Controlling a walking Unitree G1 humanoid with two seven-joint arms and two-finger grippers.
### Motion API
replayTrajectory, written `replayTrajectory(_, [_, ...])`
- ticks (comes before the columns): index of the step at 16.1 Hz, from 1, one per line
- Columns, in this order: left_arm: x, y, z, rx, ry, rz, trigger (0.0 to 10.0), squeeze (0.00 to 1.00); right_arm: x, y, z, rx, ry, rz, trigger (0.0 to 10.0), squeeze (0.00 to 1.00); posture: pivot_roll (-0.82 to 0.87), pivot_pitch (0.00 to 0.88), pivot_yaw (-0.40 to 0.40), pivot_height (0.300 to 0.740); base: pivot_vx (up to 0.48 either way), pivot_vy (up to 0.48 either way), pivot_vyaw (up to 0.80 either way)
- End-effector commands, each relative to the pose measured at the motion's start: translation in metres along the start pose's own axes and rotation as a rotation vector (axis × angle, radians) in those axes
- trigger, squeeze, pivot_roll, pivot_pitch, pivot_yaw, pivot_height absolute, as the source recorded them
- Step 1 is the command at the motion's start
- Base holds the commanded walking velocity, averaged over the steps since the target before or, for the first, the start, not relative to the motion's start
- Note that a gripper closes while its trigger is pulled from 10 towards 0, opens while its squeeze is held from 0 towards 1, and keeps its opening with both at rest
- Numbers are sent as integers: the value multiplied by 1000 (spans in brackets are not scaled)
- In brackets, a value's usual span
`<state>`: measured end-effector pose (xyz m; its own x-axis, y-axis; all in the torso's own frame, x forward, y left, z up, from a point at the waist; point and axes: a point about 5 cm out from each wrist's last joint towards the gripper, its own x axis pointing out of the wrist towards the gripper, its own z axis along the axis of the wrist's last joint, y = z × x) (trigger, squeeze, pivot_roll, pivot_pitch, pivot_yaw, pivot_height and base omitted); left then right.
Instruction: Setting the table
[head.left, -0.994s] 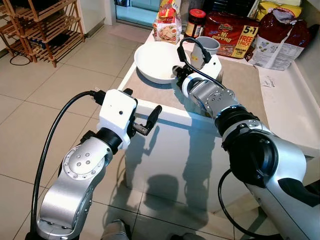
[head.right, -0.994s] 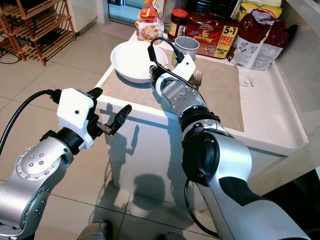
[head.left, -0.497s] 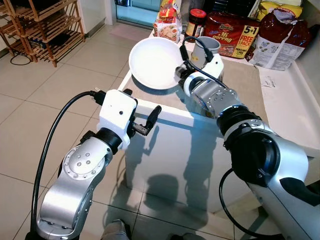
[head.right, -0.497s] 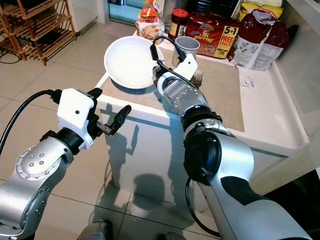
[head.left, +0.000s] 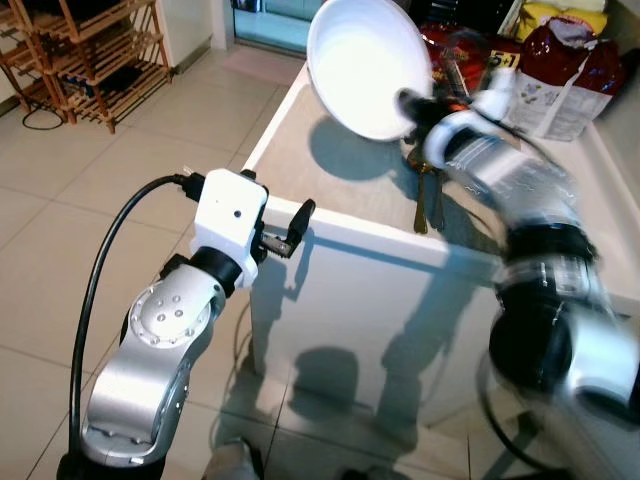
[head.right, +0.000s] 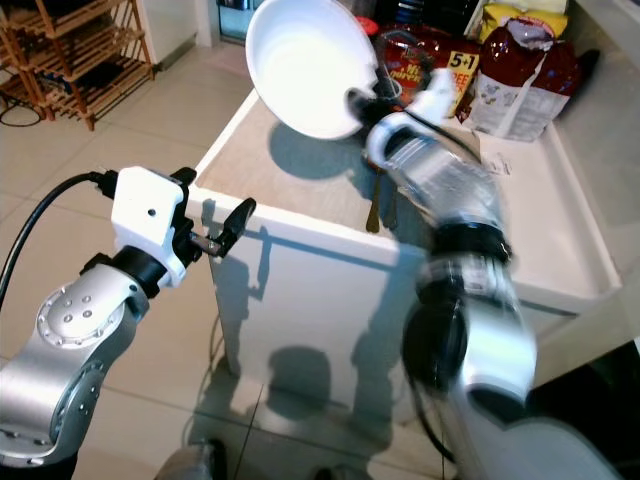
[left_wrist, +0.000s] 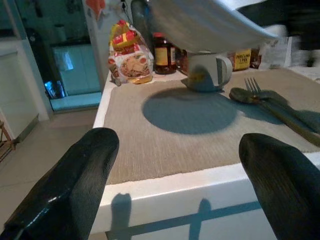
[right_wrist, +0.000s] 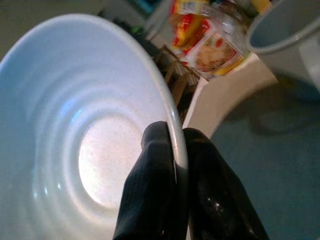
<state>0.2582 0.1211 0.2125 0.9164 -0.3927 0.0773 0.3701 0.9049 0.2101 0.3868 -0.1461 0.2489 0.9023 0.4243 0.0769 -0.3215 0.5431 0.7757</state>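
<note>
My right gripper (right_wrist: 175, 165) pinches the white bowl (head.left: 368, 62) by its rim, tilted above the bench (head.left: 300, 160); I'd level it before lowering onto the placemat (left_wrist: 165, 130). Left gripper (left_wrist: 175, 165) hangs open.

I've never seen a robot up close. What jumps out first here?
A big white ceramic bowl, tilted up in the air above the beige placemat, pinched by its rim in the right gripper. The left gripper hangs open off the white table's front edge, and a fork and spoon lie on the mat.

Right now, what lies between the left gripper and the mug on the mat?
Bare placemat with the lifted bowl's shadow, seen from the left wrist, between left gripper and mug.
</note>
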Motion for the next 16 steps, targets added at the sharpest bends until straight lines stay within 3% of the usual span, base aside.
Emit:
replayTrajectory(1, [-1,-1,3,-19,-26,7,10000,0,-14,21,7,-93,-9,74,0,0,21,76,-88,740,0,0,0])
replayTrajectory(2, [-4,0,5,-64,-52,46,10000,0,-36,27,7,-172,-58,86,10000,0,14,79,-88,740,0,0,0])
replayTrajectory(4, [-10,-1,3,-129,-66,61,10000,0,-64,31,2,-354,-102,85,10000,0,9,85,-90,740,0,0,0])
replayTrajectory(6, [-17,-3,-4,-109,-48,41,10000,0,-96,27,-22,-516,-48,104,10000,0,9,88,-89,740,0,0,0])
replayTrajectory(7, [-19,-2,-8,-110,-36,31,10000,0,-106,23,-31,-512,5,106,10000,0,7,94,-78,740,0,0,0])
replayTrajectory(9, [-21,0,-10,-112,-35,29,10000,0,-111,23,-37,-494,62,115,10000,0,5,93,-77,740,0,0,0])
replayTrajectory(12, [-24,6,-13,-22,-11,38,10000,0,-122,18,-46,-591,72,151,10000,0,10,92,-82,740,0,-320,0])
replayTrajectory(14, [-27,7,-16,-14,0,30,10000,0,-127,19,-44,-720,-47,163,10000,0,5,96,-77,740,0,-480,0])
replayTrajectory(16, [-25,6,-16,-9,-3,22,10000,0,-126,10,-45,-657,-56,82,10000,0,7,95,-80,740,0,-480,0])
